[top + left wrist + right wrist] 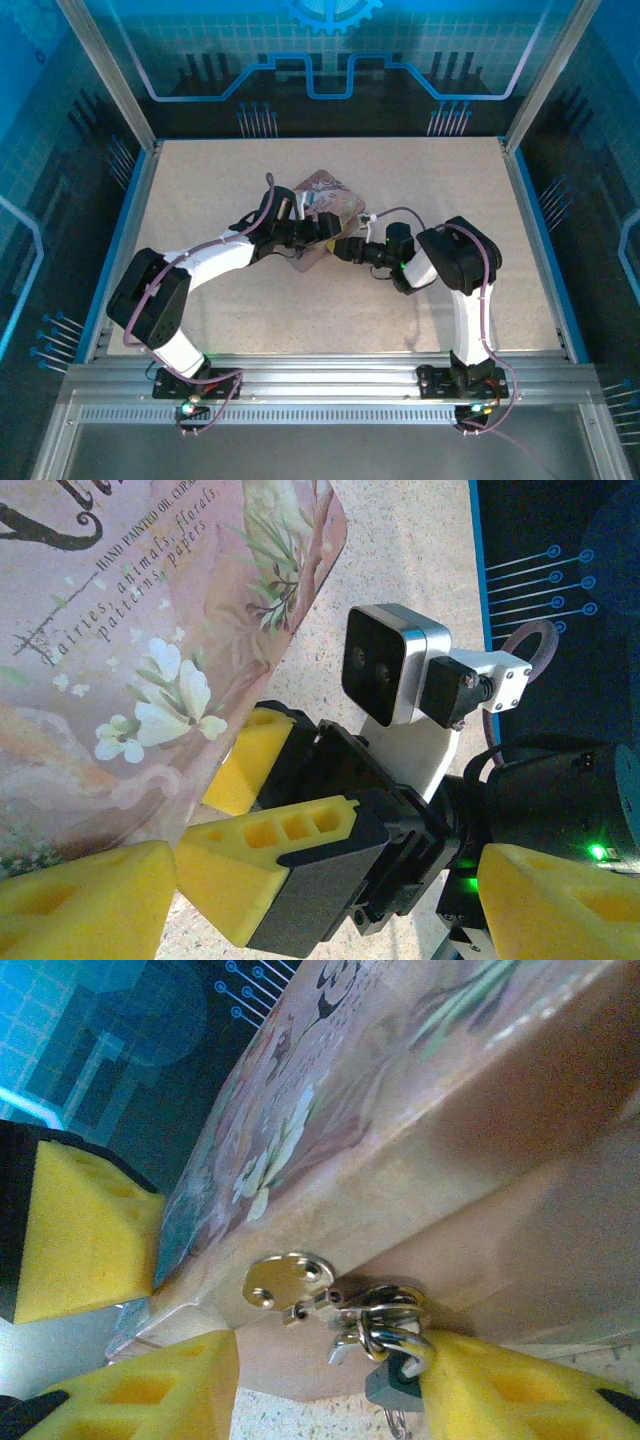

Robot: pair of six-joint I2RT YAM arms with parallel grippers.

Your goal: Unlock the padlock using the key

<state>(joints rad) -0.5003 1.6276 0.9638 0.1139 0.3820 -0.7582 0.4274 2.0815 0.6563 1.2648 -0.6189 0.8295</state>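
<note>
Against the side wall of the pink tin (420,1090), the padlock (388,1385) hangs from a cluster of rings (385,1322), touching one pad of your right gripper (325,1385), whose fingers stand apart. Your left gripper (322,230) is also spread wide, close beside the tin.
</note>
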